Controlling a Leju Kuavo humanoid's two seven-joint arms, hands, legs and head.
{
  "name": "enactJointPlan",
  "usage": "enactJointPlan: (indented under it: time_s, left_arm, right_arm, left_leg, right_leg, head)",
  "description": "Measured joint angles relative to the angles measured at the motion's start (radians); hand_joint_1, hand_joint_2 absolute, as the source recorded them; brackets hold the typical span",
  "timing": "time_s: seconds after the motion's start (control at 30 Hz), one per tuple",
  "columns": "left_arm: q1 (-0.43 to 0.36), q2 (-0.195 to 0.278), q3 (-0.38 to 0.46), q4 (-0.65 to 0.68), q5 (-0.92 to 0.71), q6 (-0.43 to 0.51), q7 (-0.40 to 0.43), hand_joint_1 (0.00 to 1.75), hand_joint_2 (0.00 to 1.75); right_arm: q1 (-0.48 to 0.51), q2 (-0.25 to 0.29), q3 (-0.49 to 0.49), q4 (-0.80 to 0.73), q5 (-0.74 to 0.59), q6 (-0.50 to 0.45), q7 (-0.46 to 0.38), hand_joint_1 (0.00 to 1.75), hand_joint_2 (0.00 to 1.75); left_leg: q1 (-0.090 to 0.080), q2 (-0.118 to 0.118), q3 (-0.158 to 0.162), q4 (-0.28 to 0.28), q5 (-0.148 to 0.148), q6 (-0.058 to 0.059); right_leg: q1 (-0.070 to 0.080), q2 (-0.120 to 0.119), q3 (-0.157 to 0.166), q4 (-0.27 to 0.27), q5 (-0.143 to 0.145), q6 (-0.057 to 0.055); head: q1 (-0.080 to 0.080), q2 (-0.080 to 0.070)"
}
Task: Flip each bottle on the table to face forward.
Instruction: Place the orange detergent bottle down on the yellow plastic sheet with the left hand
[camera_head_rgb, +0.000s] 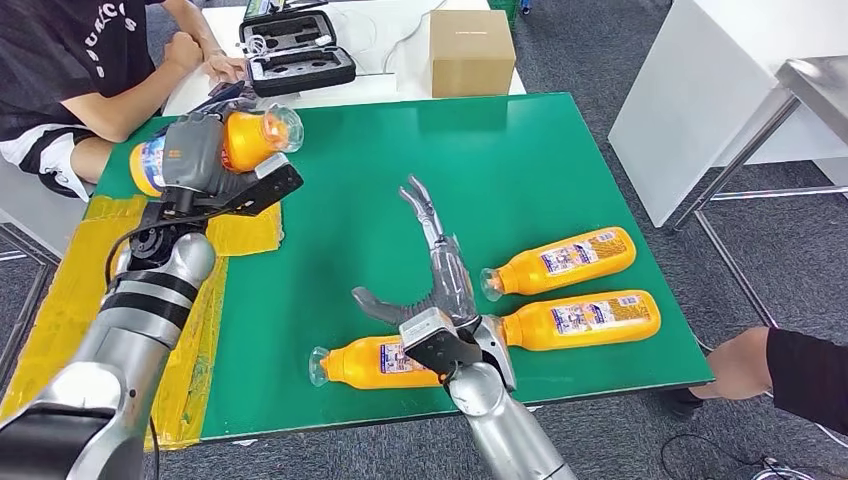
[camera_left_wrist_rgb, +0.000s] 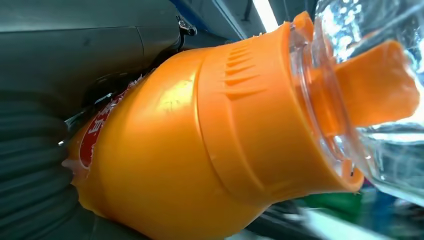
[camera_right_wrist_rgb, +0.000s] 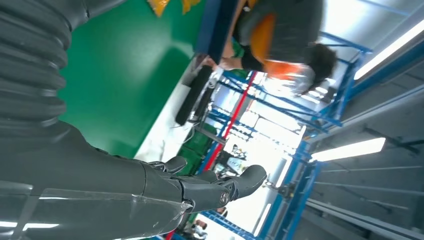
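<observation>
Above the far left corner of the green table (camera_head_rgb: 330, 180), the left hand (camera_head_rgb: 205, 155) grips an orange bottle (camera_head_rgb: 215, 145) held clear of the surface, lying roughly level with its clear cap (camera_head_rgb: 283, 127) pointing toward the table's middle; the left wrist view shows the bottle's shoulder (camera_left_wrist_rgb: 200, 140) close against the palm, with a strip of red label at the grip. The right hand (camera_head_rgb: 430, 255) hovers over the table's centre with its fingers spread and straight, holding nothing. Three more bottles lie on their sides along the near right part of the table: one at the near edge (camera_head_rgb: 375, 362) partly behind the right wrist, and two (camera_head_rgb: 565, 262) (camera_head_rgb: 580, 320) side by side, well apart from the lifted one, all with printed labels turned upward. The step in hand appears to be turning the lifted bottle so its front label faces up before it is laid down. To do this well, the wrist should roll about the bottle's long axis while the grip remains firm on the body, not the cap; the bottle should be lowered flat onto bare green surface and released only once it rests, since a round body is likely to roll. A person (camera_head_rgb: 70, 70) sits just beyond that corner, so the arm's swing should stay over the table.
</observation>
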Motion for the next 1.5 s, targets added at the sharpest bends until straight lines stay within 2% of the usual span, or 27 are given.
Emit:
enactJointPlan:
  time_s: [0.1, 0.2, 0.33, 0.53, 0.63, 0.67, 0.77, 0.8, 1.33, 1.5]
  left_arm:
    - [-0.040, 0.029, -0.008, 0.113, -0.123, -0.014, 0.059, 1.75, 1.75]
    - [-0.049, 0.051, -0.013, 0.202, -0.152, -0.024, 0.059, 1.75, 1.75]
    - [-0.034, 0.074, -0.012, 0.296, -0.162, -0.045, 0.074, 1.75, 1.75]
    - [-0.009, 0.100, -0.009, 0.388, -0.188, -0.136, 0.153, 1.75, 1.75]
    - [0.011, 0.114, 0.001, 0.418, -0.183, -0.148, 0.170, 1.75, 1.75]
    - [0.018, 0.117, 0.005, 0.426, -0.180, -0.148, 0.170, 1.61, 1.75]
    - [0.036, 0.125, 0.015, 0.443, -0.174, -0.147, 0.170, 0.31, 1.75]
    - [0.041, 0.126, 0.018, 0.447, -0.172, -0.147, 0.170, 0.01, 1.75]
    - [0.073, 0.127, 0.050, 0.475, -0.158, -0.114, 0.164, 0.00, 1.75]
    - [0.085, 0.124, 0.074, 0.476, -0.117, -0.068, 0.112, 0.00, 1.75]
  right_arm:
    - [0.008, -0.011, 0.008, -0.033, -0.014, 0.013, -0.002, 0.00, 1.75]
    - [0.013, -0.021, 0.015, -0.052, -0.039, 0.034, -0.007, 0.00, 1.75]
    - [0.018, -0.034, 0.020, -0.069, -0.074, 0.059, -0.010, 0.00, 1.75]
    - [0.020, -0.047, 0.022, -0.075, -0.078, 0.063, -0.010, 0.00, 1.75]
    - [0.022, -0.051, 0.025, -0.075, -0.080, 0.067, -0.010, 0.00, 1.75]
    - [0.022, -0.053, 0.026, -0.075, -0.080, 0.068, -0.010, 0.00, 1.75]
    - [0.022, -0.055, 0.028, -0.075, -0.081, 0.070, -0.010, 0.00, 1.75]
    - [0.022, -0.055, 0.029, -0.075, -0.082, 0.070, -0.010, 0.00, 1.75]
    - [0.020, -0.054, 0.037, -0.064, -0.086, 0.073, -0.010, 0.00, 1.75]
    - [0.009, -0.056, 0.052, -0.046, -0.057, 0.078, -0.001, 0.00, 1.75]
  left_leg:
    - [0.000, 0.000, 0.000, 0.000, 0.000, 0.000]
    - [0.000, 0.000, 0.000, 0.000, 0.000, 0.000]
    - [0.000, -0.001, -0.001, 0.000, 0.000, 0.000]
    - [0.000, 0.000, -0.001, 0.000, 0.000, 0.000]
    - [0.000, 0.000, -0.001, 0.000, 0.000, 0.000]
    - [0.000, -0.001, -0.001, 0.000, 0.000, 0.000]
    - [0.000, -0.001, -0.001, 0.000, 0.000, 0.000]
    - [0.000, -0.001, -0.001, 0.000, 0.000, 0.000]
    - [0.000, -0.001, 0.000, 0.000, 0.000, 0.000]
    - [0.000, -0.001, 0.000, 0.000, 0.000, 0.000]
  right_leg:
    - [0.000, 0.000, 0.000, 0.000, 0.000, 0.000]
    - [0.000, 0.000, 0.000, 0.000, 0.000, 0.000]
    - [0.000, 0.000, 0.000, 0.000, -0.001, 0.000]
    - [0.000, 0.000, 0.000, 0.000, -0.001, 0.000]
    - [0.000, 0.000, 0.000, 0.000, -0.001, 0.000]
    - [0.000, 0.000, 0.000, 0.000, -0.001, 0.000]
    - [0.000, 0.000, 0.000, 0.000, -0.001, 0.000]
    - [0.000, 0.000, 0.000, 0.000, -0.001, 0.000]
    - [0.000, 0.000, 0.000, 0.000, -0.001, 0.000]
    - [0.000, 0.000, 0.000, 0.000, -0.001, 0.000]
  head:
    - [0.000, 0.000]
    - [0.000, 0.000]
    - [0.000, 0.000]
    - [0.000, 0.000]
    - [0.000, 0.000]
    - [0.000, 0.000]
    - [0.000, 0.000]
    - [0.000, 0.000]
    - [0.000, 0.000]
    - [0.000, 0.000]
